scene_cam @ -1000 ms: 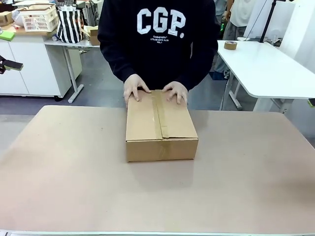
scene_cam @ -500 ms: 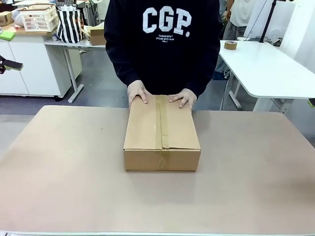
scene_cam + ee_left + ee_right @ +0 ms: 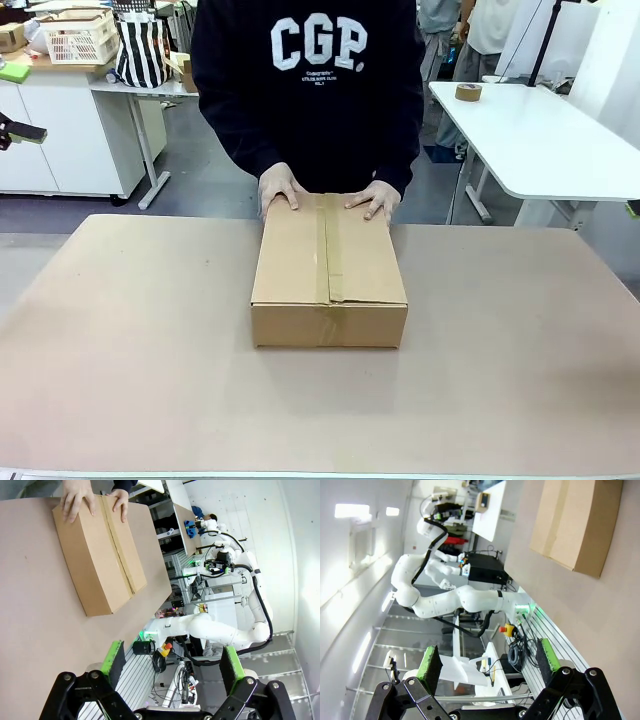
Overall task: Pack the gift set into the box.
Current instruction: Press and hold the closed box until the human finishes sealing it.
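The box lies closed on the table's far side, flaps down, a brown tape strip along its top seam. A person's two hands rest on its far edge. The left wrist view has the box up at the top left, with the hands on its far end. My left gripper stands open with nothing between its green pads, well back from the box. My right gripper is open and empty too, and the box sits at its top right. The gift set is out of view.
The tan table top spreads wide to the left, right and front of the box. A white table with a tape roll stands at the back right. Shelves with a basket and a striped bag are at the back left.
The person slid the box a little toward me and straightened it, hands shifting to its far edge. Over the last half second the box has stayed still.
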`<action>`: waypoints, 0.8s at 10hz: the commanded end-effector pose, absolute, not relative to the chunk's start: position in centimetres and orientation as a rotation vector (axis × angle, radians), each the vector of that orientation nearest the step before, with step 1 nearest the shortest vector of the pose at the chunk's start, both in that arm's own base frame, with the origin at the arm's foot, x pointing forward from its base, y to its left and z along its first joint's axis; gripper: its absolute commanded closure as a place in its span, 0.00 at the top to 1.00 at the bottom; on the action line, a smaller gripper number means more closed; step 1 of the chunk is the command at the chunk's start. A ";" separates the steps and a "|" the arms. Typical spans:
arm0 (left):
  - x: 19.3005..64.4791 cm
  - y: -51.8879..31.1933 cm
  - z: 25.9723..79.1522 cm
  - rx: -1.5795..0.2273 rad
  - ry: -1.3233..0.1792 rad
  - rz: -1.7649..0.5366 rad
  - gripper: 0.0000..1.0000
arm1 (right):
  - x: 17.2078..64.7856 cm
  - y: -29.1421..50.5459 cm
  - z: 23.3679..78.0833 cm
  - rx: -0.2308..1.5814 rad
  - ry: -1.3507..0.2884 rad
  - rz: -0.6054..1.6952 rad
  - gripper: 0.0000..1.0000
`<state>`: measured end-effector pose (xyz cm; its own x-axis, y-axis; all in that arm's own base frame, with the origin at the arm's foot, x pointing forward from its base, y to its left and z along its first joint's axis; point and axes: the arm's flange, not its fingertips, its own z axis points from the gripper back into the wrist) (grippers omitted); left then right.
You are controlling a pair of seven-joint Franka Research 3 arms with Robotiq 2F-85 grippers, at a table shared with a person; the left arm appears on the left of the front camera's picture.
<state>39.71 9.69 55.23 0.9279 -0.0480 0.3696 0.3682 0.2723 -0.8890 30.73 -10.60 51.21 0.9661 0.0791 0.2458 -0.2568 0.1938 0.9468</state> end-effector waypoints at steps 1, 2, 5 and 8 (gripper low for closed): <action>39.4 9.6 55.4 -1.278 -0.284 -0.282 1.00 | 30.5 -10.6 51.2 1.350 -0.145 0.223 1.00; 39.4 9.6 55.4 -1.278 -0.284 -0.282 1.00 | 30.5 -10.6 51.2 1.350 -0.145 0.223 1.00; 39.4 9.6 55.4 -1.278 -0.284 -0.282 1.00 | 30.5 -10.6 51.2 1.350 -0.145 0.223 1.00; 39.4 9.6 55.4 -1.278 -0.284 -0.282 1.00 | 30.5 -10.6 51.2 1.350 -0.145 0.223 1.00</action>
